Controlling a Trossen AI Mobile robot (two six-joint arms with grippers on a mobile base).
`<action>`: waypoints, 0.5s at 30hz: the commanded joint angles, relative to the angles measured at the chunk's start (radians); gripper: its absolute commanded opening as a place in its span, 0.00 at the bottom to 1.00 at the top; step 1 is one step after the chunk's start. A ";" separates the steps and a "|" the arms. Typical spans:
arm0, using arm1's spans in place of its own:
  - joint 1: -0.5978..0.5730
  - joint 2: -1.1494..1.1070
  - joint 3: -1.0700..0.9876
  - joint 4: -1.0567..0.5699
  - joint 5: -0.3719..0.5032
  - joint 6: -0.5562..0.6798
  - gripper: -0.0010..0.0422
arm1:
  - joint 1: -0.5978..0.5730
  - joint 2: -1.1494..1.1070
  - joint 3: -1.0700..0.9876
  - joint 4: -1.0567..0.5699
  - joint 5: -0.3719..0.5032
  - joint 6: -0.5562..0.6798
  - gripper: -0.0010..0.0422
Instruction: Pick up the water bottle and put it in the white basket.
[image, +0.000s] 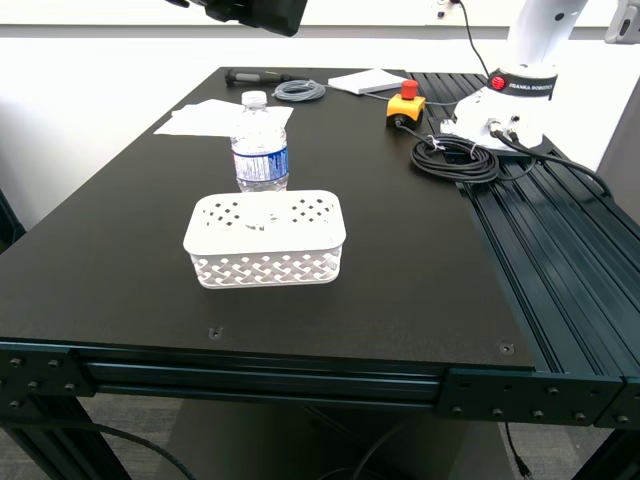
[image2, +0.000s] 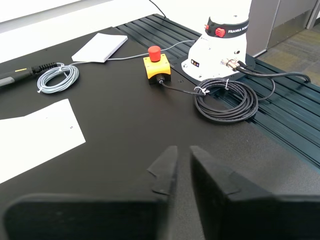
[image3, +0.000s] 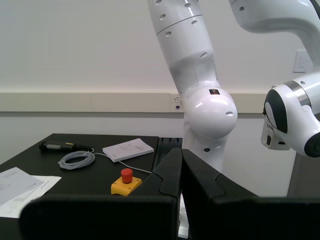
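Observation:
In the exterior view the water bottle (image: 262, 146) stands upright on the black table, clear with a white cap and a blue label. It is just behind the white basket (image: 265, 238), which looks empty. Neither shows in the wrist views. My first gripper (image2: 182, 148) hangs over the table's far part, its fingers almost together and holding nothing. My second gripper (image3: 179, 151) is raised and shut on nothing, facing the wall. A dark part of an arm (image: 255, 12) shows at the exterior view's top edge, high above the bottle.
A yellow stop button (image: 405, 105), a black cable coil (image: 455, 158) and another robot's white base (image: 515, 95) sit at the exterior view's far right. White papers (image: 215, 117), a grey cable coil (image: 299, 91) and a notepad (image: 368, 81) lie behind the bottle.

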 joint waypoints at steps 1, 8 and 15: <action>0.001 0.000 0.001 0.003 0.000 0.000 0.02 | 0.000 0.000 0.002 0.003 0.002 0.005 0.02; 0.001 0.000 0.001 0.003 0.000 0.000 0.02 | 0.000 0.000 0.002 0.003 0.002 0.004 0.02; 0.000 0.000 0.001 0.003 0.000 0.000 0.02 | 0.000 0.000 0.002 0.003 0.002 0.004 0.02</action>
